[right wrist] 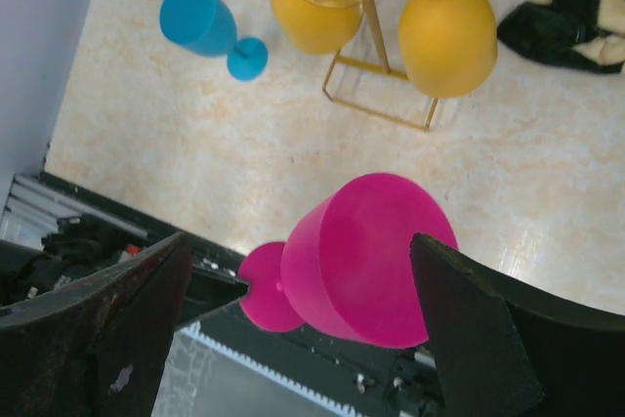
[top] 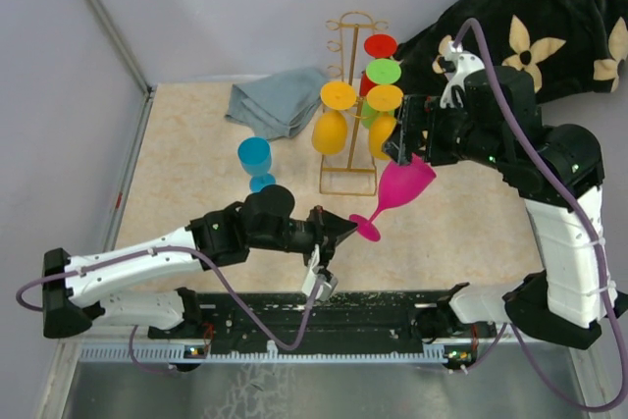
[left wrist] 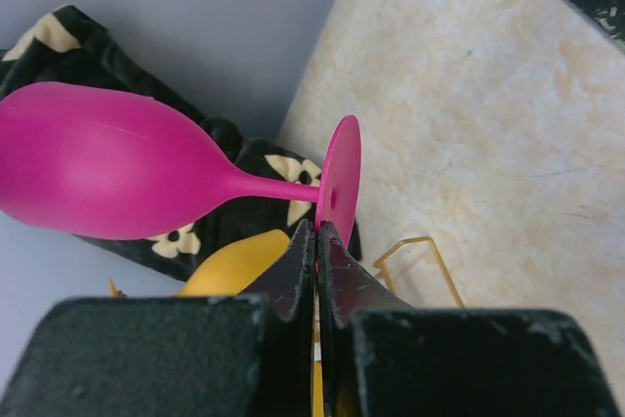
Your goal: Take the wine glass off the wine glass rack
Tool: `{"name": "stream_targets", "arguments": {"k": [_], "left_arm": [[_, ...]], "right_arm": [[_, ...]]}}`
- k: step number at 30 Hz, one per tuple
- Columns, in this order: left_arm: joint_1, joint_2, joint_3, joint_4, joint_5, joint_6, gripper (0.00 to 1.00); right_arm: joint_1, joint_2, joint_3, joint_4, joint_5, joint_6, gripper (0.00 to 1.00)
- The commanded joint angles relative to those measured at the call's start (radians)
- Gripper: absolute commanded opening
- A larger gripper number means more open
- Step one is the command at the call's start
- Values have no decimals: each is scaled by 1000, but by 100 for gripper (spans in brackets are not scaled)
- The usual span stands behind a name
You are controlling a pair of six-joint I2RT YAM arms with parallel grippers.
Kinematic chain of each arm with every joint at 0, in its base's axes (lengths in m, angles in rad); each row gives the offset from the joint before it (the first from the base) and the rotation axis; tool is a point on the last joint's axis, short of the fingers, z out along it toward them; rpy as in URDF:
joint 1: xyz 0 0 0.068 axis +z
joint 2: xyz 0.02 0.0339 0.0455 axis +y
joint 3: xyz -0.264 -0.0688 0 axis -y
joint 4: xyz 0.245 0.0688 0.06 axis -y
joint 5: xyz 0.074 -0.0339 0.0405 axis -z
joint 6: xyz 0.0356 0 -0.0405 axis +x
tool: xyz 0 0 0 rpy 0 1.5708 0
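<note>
The pink wine glass [top: 404, 186] hangs tilted in the air in front of the gold wire wine glass rack [top: 350, 95], clear of it. My left gripper [top: 343, 228] is shut on the rim of its round foot [left wrist: 340, 178], with the bowl [left wrist: 98, 163] pointing away. My right gripper [top: 402, 144] is open, its two fingers spread wide on either side of the bowl [right wrist: 366, 256]; the right finger [right wrist: 479, 339] is close to the bowl's edge. The rack's base shows in the left wrist view [left wrist: 420, 261] and the right wrist view [right wrist: 376, 95].
Yellow glasses [top: 331, 130], a green one [top: 384, 72] and a red one [top: 381, 45] hang on the rack. A blue glass [top: 255, 159] is on the table left of it. A grey cloth [top: 280, 100] lies behind. Black floral fabric [top: 549, 17] is at the back right.
</note>
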Motion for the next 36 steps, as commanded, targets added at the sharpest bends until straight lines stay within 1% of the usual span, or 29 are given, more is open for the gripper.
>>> {"name": "stream_targets", "arguments": {"k": [1,11,14,17,20,23,25,26,28,29,31,33,34,35,36], "left_arm": [[-17,14,-29,152,-51,69,0],[-23,24,-72,201,-87,93,0],[-24,24,-112,263,-103,113,0],[-24,33,-149,353,-136,142,0],[-24,51,-169,426,-173,160,0],[-22,72,-169,496,-207,167,0],[-22,87,-172,551,-234,179,0],[-22,93,-176,587,-254,187,0],[-23,105,-188,674,-290,206,0],[-24,113,-194,736,-309,218,5],[-22,135,-193,861,-360,243,35],[-23,155,-164,954,-419,252,72],[-22,164,-136,990,-448,252,85],[-21,171,-106,1015,-479,247,92],[-21,177,-69,1042,-510,238,96]], "right_arm": [[-5,9,-38,-55,-60,-16,92],[-5,16,-50,-65,-115,-25,85],[-5,7,-80,-66,-137,-23,81],[-5,-1,-123,-66,-168,-28,73],[-5,-7,-169,-66,-211,-32,57],[-5,-12,-211,-65,-248,-40,36],[-5,-14,-229,-66,-258,-44,9],[-5,-14,-228,-66,-259,-46,0],[-5,-14,-198,-65,-244,-45,0],[-5,-13,-166,-66,-232,-44,0],[-5,-4,-71,-65,-204,-39,0],[-5,20,66,-62,-192,-37,0],[-5,34,141,-60,-190,-37,0],[-5,46,212,-53,-186,-37,0],[-5,57,291,-41,-185,-37,0]]}}
